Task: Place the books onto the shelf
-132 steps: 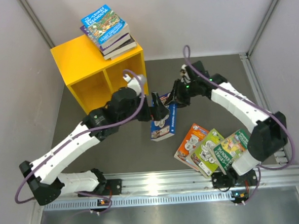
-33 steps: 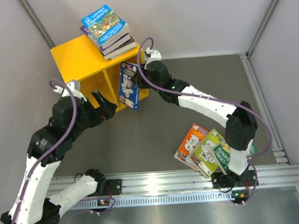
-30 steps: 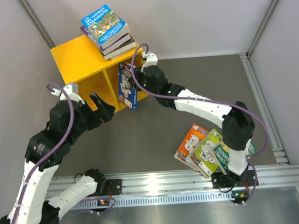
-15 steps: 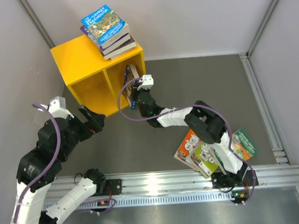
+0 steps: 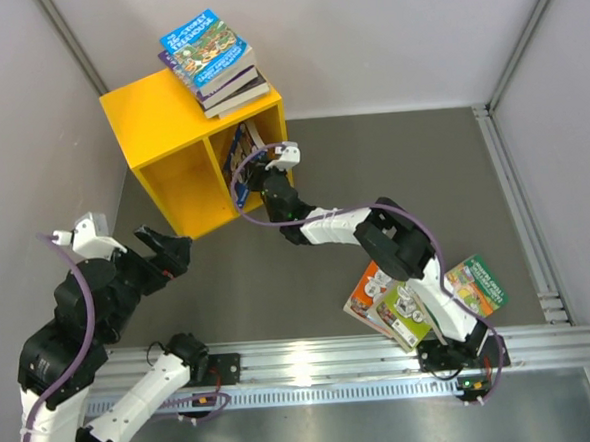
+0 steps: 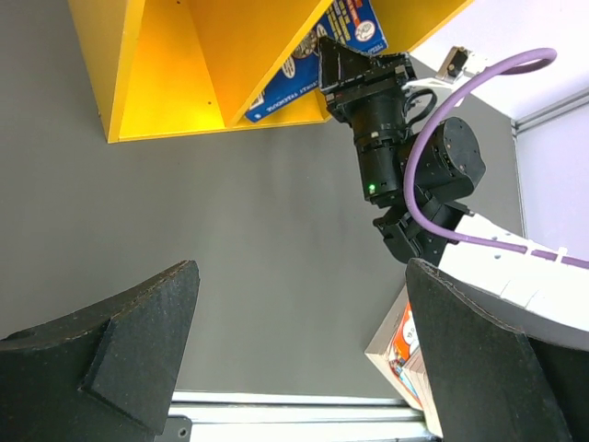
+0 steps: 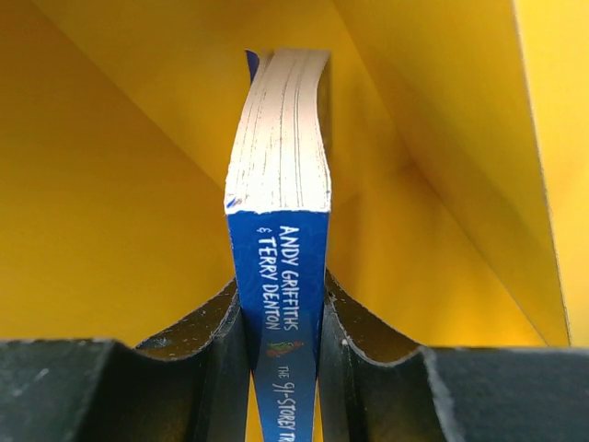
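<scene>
One blue paperback (image 7: 279, 267) is partway in. The right gripper (image 7: 281, 345) has its fingers clamped on the spine end (Andy Griffiths & Terry Denton, one of the Storey Treehouse ones). It holds the book spine-out inside the right-hand compartment of the yellow shelf (image 5: 159, 119), just right of the central divider (image 5: 210, 168). From overhead the book looks tilted rather than square. I can't tell if its bottom edge is actually resting on the compartment floor.

The left gripper (image 6: 304, 318) hangs well out in front of the shelf's left side, fingers spread wide, holding nothing.

Other books: a stack of paperbacks (image 5: 208, 54) sits on top of the shelf at its right end and overhangs the edge a bit. An orange book (image 5: 371, 281), a lime one (image 5: 405, 299) and a green one (image 5: 476, 282) lie overlapped well out in front of the shelf, off to its right.

What I'd worry about:
- If the fingers let go while the book is leaning or not seated, a thin paperback with nothing to lean on will probably flop over or slide back out.
- If the gripper backs out without opening fully, the pads could drag the book out with them.
- The gripper is right at the shelf's mouth, so a nudge could shake that overhanging stack loose.
- The right arm's elbow hangs over the loose books, so a sloppy retreat could scatter them.
</scene>
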Robot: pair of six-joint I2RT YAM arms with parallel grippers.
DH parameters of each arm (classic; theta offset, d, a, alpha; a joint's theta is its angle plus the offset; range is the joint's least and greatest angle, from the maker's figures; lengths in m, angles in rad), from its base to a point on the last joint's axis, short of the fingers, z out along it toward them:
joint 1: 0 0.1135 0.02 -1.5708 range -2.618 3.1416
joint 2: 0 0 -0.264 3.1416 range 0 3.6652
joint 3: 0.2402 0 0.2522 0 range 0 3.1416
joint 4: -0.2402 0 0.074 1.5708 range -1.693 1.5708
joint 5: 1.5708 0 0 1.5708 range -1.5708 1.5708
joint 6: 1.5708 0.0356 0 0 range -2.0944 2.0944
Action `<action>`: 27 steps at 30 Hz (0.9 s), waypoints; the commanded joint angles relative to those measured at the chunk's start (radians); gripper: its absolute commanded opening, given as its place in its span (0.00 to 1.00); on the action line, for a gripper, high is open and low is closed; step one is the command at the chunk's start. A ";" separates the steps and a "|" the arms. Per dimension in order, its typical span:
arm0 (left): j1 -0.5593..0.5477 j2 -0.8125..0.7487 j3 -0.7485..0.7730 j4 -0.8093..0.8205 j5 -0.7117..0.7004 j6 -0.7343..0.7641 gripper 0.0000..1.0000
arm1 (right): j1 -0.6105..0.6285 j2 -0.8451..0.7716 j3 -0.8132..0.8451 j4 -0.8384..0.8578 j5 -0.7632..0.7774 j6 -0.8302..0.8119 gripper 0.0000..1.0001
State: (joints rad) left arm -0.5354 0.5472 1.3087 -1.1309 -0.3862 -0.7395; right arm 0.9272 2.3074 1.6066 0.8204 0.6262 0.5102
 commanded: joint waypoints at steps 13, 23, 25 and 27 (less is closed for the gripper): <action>0.003 -0.063 -0.037 -0.047 -0.068 -0.044 0.99 | -0.027 0.003 0.049 -0.138 -0.140 0.108 0.28; 0.003 -0.038 -0.049 -0.006 -0.060 -0.028 0.99 | -0.033 0.027 0.098 -0.262 -0.143 0.136 0.52; 0.003 -0.033 -0.049 0.002 -0.062 -0.026 0.99 | -0.033 0.009 0.096 -0.319 -0.146 0.148 0.72; 0.003 -0.032 -0.051 0.017 -0.063 -0.024 0.99 | -0.033 -0.012 0.092 -0.366 -0.151 0.146 0.80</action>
State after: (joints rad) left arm -0.5354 0.4942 1.2617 -1.1656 -0.4362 -0.7761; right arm 0.8890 2.3188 1.6585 0.5400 0.5175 0.6392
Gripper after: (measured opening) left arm 0.991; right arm 0.761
